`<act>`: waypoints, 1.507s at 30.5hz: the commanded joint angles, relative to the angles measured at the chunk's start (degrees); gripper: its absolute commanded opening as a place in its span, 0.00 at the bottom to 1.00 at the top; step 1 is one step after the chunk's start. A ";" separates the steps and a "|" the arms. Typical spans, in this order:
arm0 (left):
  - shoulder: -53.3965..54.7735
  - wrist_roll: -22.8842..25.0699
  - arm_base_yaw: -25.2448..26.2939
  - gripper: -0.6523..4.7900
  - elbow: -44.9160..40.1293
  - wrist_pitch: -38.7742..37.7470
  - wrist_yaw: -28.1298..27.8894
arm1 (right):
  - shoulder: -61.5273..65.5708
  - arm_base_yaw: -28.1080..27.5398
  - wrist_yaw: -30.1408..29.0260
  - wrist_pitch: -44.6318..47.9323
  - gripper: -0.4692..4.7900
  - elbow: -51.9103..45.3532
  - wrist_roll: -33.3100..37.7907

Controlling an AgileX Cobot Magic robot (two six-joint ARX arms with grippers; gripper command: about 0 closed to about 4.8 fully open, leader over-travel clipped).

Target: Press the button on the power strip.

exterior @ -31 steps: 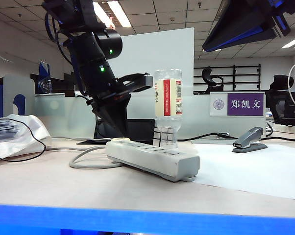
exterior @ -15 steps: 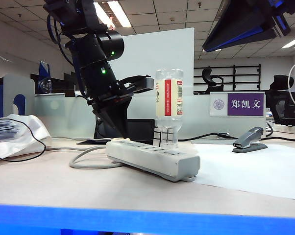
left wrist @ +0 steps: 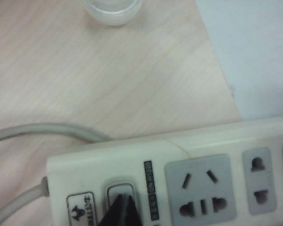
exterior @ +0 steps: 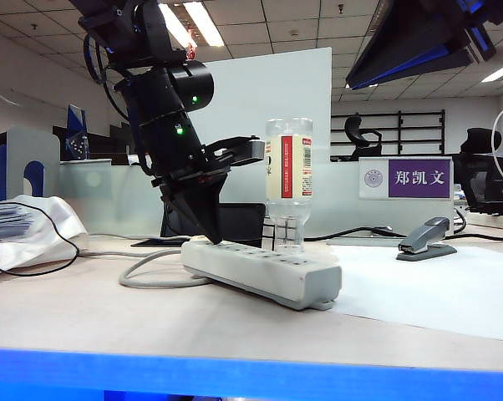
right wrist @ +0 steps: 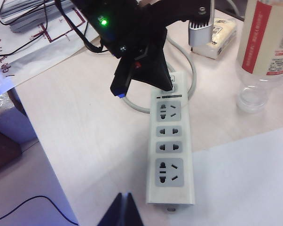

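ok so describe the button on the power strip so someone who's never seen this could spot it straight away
Find the long white power strip lying on the wooden table, in front of the upside-down bottle. Go to the end where its grey cable leaves; the button is a small rounded rectangle there, under the left tool. Unlike the neighbouring grey sockets, it has no pin holes.

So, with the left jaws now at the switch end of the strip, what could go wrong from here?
1. The left gripper, jaws closed, sits on the button; pressing off centre might not toggle it.
2. The upside-down bottle stands just behind the power strip; a nudge could topple it.
3. The right gripper, closed, hovers above the table and looks uninvolved.
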 commanded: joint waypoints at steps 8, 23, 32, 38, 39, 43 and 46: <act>3.32 0.66 -0.04 0.11 -0.11 -3.63 -0.11 | -0.11 0.00 0.61 1.42 0.10 0.17 -0.22; -3.41 0.61 0.02 0.11 0.22 0.63 -0.02 | -0.11 0.00 1.27 1.64 0.10 0.17 -0.20; -4.61 2.10 0.13 0.11 -0.04 -4.02 6.14 | -0.26 -0.02 1.70 1.88 0.10 0.17 -0.17; -11.04 1.84 0.37 0.11 -2.19 -2.84 6.43 | -2.54 -0.07 3.30 3.61 0.10 0.17 0.09; -12.39 1.51 0.37 0.11 -2.78 -2.54 6.34 | -3.13 -0.07 3.58 4.02 0.10 0.17 0.09; -19.19 0.81 0.37 0.11 -6.29 -1.27 6.19 | -6.84 -0.09 4.50 5.27 0.10 0.17 0.66; -26.18 -0.59 0.37 0.11 -11.37 1.29 5.86 | -10.29 -0.13 4.96 5.70 0.10 0.17 1.44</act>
